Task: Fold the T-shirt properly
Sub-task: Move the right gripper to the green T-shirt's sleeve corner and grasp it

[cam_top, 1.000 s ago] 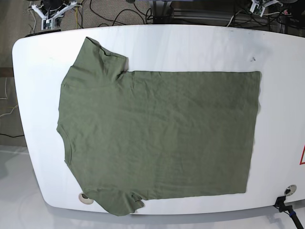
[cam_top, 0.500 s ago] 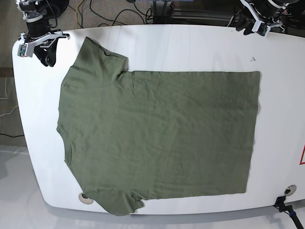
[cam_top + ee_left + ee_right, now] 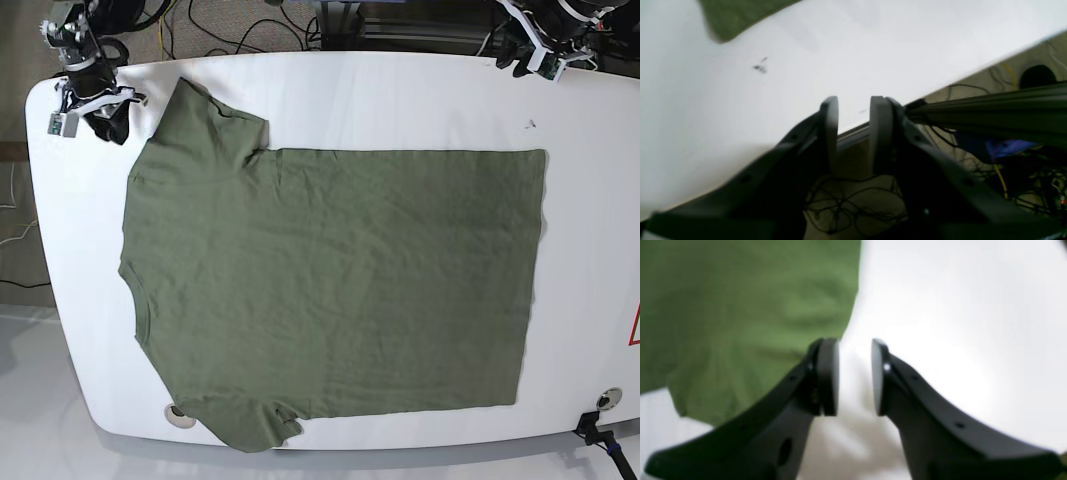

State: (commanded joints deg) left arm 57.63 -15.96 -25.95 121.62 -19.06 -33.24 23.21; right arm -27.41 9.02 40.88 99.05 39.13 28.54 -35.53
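An olive-green T-shirt (image 3: 330, 290) lies spread flat on a white counter (image 3: 400, 95), collar end toward the left of the overhead view and straight bottom hem toward the right. Nothing is folded yet. One sleeve points to the far edge of the counter, the other to the near edge.

The right end effector (image 3: 97, 112) hovers over the counter's far left corner, just beside the far sleeve but apart from it. In its wrist view (image 3: 855, 376) the two fingers are parted by a narrow gap and hold nothing, with the sleeve edge just off to one side.

The left end effector (image 3: 545, 52) hangs at the far right edge of the counter, well apart from the hem corner. Its wrist view (image 3: 853, 133) shows the same narrow gap, empty, with only a small corner of green cloth at the top of the picture.

My reading is that both arms are approaching for a first grasp along the far side. To do this well, each should come down right on the fabric edge, one at the sleeve or shoulder and one at the hem corner. Both should pinch a single layer and lift together, so the cloth travels evenly and lands without wrinkles.
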